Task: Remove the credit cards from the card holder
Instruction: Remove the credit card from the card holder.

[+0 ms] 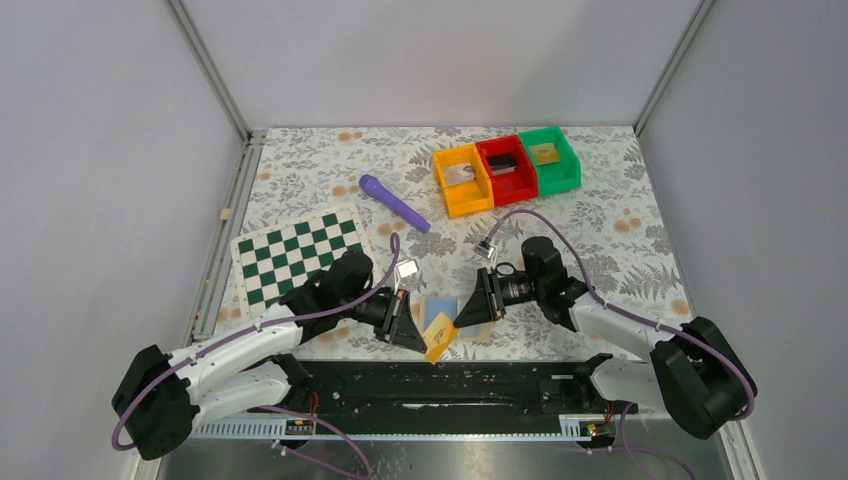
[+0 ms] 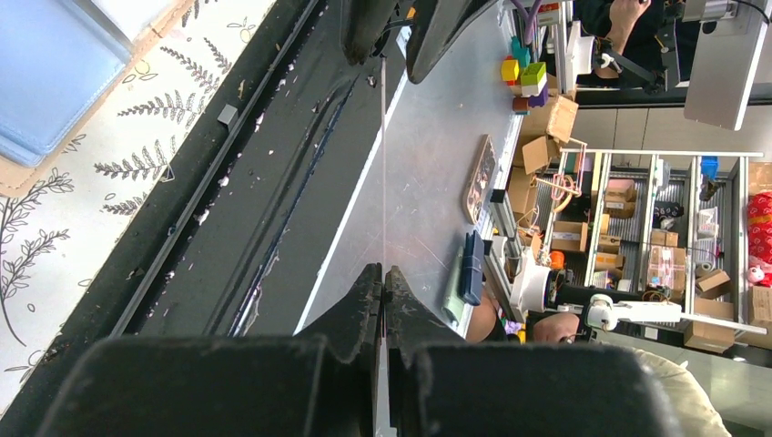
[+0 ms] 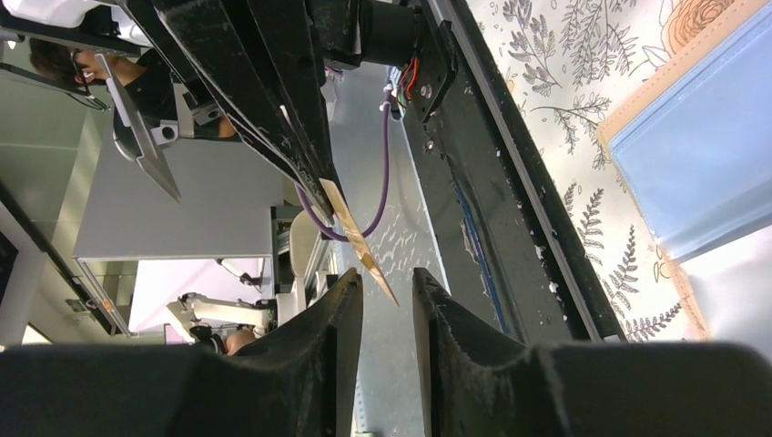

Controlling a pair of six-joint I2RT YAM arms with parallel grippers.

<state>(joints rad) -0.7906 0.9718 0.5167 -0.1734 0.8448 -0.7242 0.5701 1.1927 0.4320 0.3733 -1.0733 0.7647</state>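
Fingers [image 2: 360,305] of the left gripper [image 2: 383,273] are pressed together on a yellow card [image 1: 440,338], held in the air well above the card holder [image 1: 438,310]. Jaws of the right gripper [image 3: 389,278] stand slightly apart around the card's free end. The holder lies open, blue panel up, between both grippers.

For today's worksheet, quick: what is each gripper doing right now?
Left gripper: closed on a card.
Right gripper: open, jaws either side of the card's tip.
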